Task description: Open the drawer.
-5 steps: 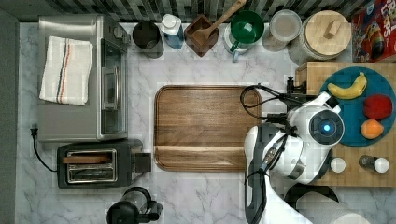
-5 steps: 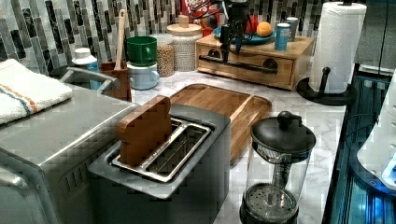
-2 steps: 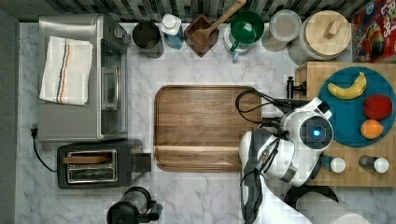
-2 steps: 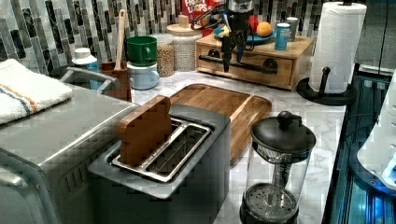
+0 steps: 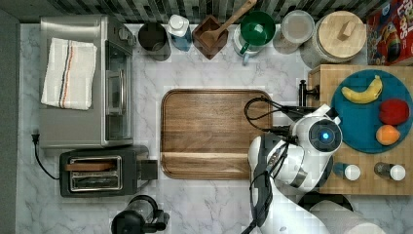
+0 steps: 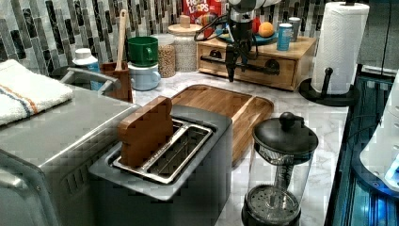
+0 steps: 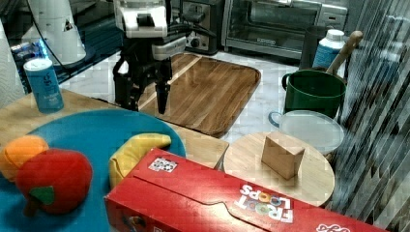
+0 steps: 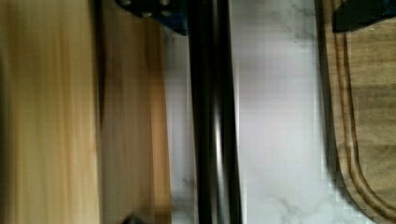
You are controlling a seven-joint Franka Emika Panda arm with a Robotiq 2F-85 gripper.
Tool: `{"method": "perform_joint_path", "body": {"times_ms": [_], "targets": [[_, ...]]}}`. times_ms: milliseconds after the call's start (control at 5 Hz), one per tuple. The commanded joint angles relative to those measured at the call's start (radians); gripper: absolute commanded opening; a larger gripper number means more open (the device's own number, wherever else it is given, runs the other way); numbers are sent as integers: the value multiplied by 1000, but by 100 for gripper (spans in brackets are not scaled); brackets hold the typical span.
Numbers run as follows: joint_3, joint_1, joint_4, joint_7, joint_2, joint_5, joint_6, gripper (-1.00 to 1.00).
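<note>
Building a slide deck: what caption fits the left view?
Panda gripper hanging open in front of the bamboo drawer and its black bar handle, behind the walnut cutting board.

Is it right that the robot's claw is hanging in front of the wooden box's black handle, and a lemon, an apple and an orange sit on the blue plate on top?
Almost. The yellow fruit is a banana, not a lemon, as the top view shows. The rest holds: the gripper hangs by the drawer's black handle, and an apple and orange share the blue plate.
</note>
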Motion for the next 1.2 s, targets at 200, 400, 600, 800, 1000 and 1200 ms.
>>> {"method": "perform_joint_path", "body": {"times_ms": [200, 400, 600, 800, 1000, 1200], "targets": [[80, 122, -46, 152, -42, 30, 81, 100], [107, 175, -96, 217, -52, 23, 145, 100], [153, 198, -154, 253, -63, 12, 200, 100], [192, 240, -206, 323, -99, 12, 205, 100], [213, 281, -230, 386, -142, 0, 165, 100], [222, 307, -240, 477, -146, -70, 176, 100]]}}
